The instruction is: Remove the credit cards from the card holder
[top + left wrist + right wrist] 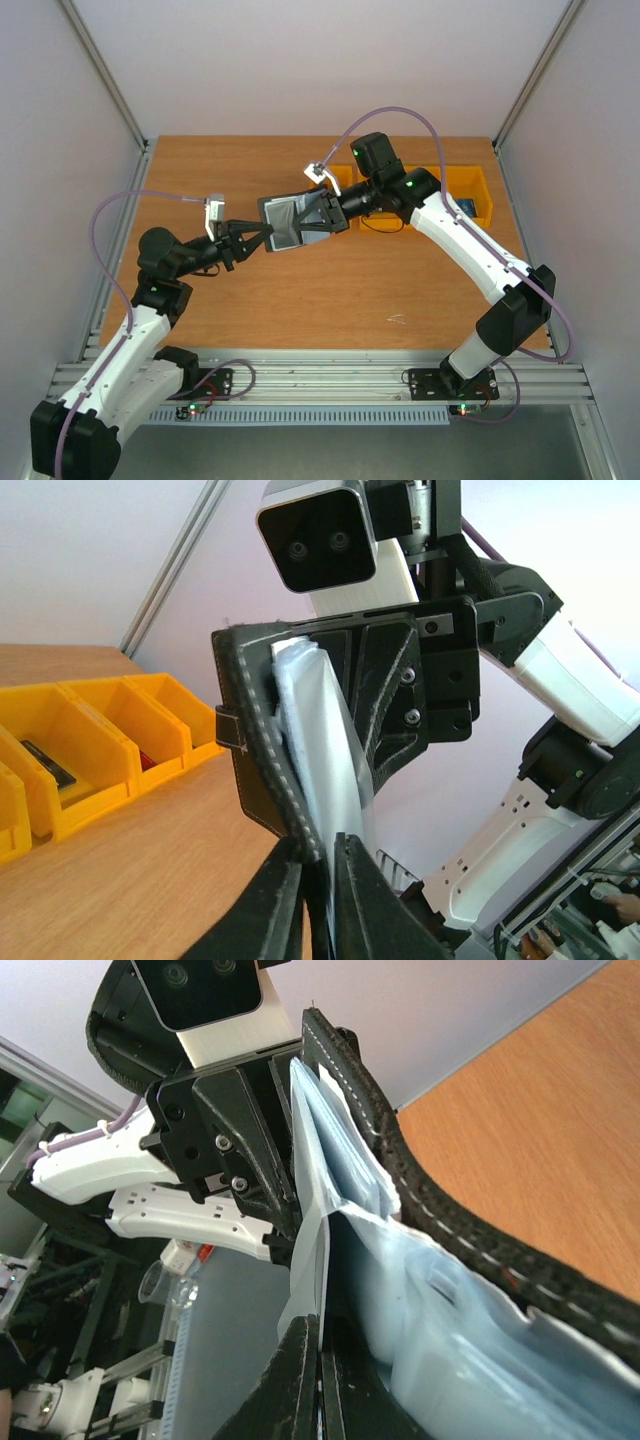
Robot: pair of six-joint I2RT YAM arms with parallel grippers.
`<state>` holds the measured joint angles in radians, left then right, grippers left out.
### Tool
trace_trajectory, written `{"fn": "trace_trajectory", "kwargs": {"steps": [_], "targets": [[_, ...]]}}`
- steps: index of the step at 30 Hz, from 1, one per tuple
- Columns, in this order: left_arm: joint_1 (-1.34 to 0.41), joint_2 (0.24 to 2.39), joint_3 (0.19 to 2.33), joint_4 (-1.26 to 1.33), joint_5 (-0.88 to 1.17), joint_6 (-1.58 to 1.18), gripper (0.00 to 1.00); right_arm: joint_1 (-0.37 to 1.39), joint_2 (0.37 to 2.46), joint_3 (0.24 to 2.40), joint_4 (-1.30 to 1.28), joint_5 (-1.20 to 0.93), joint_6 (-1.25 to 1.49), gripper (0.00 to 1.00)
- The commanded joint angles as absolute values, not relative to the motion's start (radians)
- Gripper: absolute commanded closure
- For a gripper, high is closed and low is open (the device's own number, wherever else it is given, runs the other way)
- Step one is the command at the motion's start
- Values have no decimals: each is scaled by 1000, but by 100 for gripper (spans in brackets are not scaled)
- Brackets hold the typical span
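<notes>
The card holder (288, 222) hangs in the air above the table's middle, half open, with a black stitched cover (250, 745) and pale grey-blue inner faces (450, 1310). My left gripper (266, 233) comes from the left, and its jaws (322, 846) are shut on the holder's left edge. Reaching in from the right, my right gripper (308, 216) is shut (322, 1328) on a thin pale grey-blue leaf inside the holder. Whether that leaf is a card I cannot tell. No credit cards show plainly in the holder.
Yellow bins (470, 190) stand in a row at the table's back right. In the left wrist view, one bin (90, 745) holds a flat dark piece (45, 762) and its neighbour a red one (150, 756). The table's metal frame rail (320, 375) runs along the near edge.
</notes>
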<state>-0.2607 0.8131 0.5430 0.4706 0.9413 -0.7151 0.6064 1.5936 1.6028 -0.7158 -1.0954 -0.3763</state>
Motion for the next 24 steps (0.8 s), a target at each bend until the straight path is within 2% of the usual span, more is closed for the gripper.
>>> {"fn": "trace_trajectory", "kwargs": {"steps": [1, 5, 11, 24], "targets": [[-270, 806, 538, 497, 974, -721, 87, 586, 1561, 1646, -754, -1112, -420, 99], [-271, 810, 538, 497, 982, -717, 85, 586, 1561, 1637, -731, -1137, -399, 99], [-272, 811, 538, 482, 965, -688, 100, 585, 1562, 1626, -697, -1137, -380, 99], [-267, 812, 457, 327, 735, -643, 100, 425, 1562, 1624, -998, -883, -469, 99]]}}
